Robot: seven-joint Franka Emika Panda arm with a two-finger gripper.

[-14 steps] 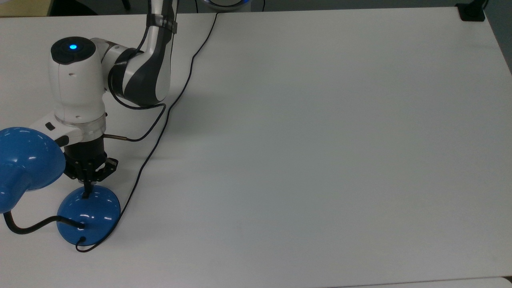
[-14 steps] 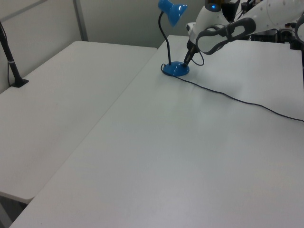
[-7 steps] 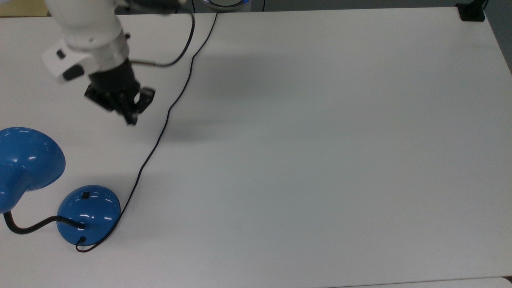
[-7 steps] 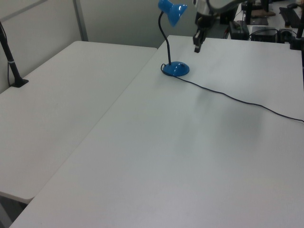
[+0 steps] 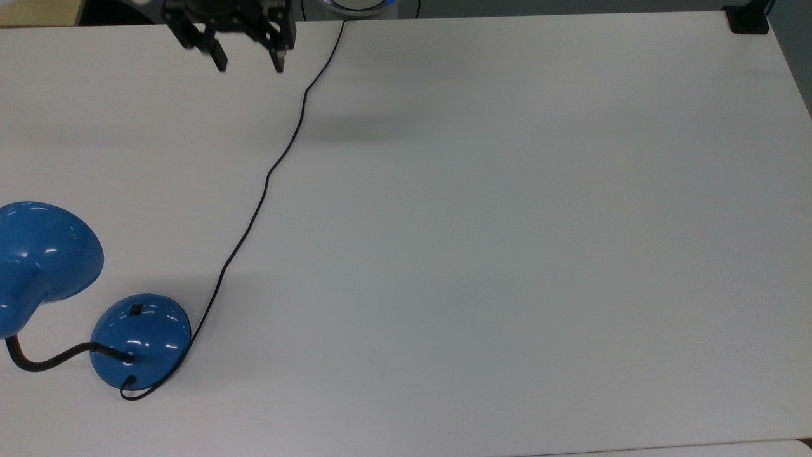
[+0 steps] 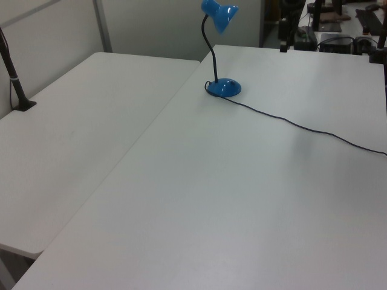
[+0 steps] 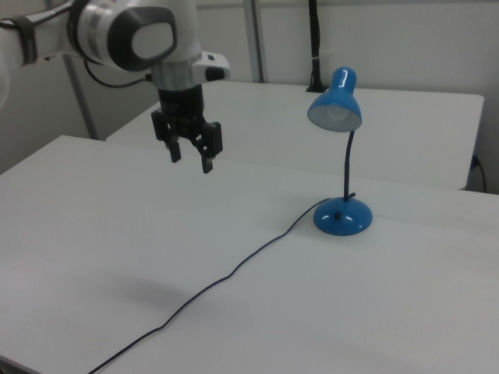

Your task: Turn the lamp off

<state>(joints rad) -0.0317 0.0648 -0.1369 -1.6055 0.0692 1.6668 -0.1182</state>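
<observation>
A: Blue lamp is sitting on the white desk, base at the top view's lower left. Shade is looking dark in the right view, so I'm reading it as off.

B: Gripper?

A: Hanging in the air well away from the lamp base, near the cord at the far end of its run. Fingers are spread wide, holding nothing.

B: So what's the step?

A: Judging by that, retreat. Doing it well means staying high and clear of the cord so nothing is dragging the lamp.

B: Lamp orientation?

A: Standing upright, long axis vertical along the black gooseneck. Neck is curving over at the top, shade opening facing down and toward the gripper's side in the right view. Switch is sitting on the base dome, on the side facing the gripper. Cord is leaving the base opposite the switch, looping round it and running past the gripper.
</observation>
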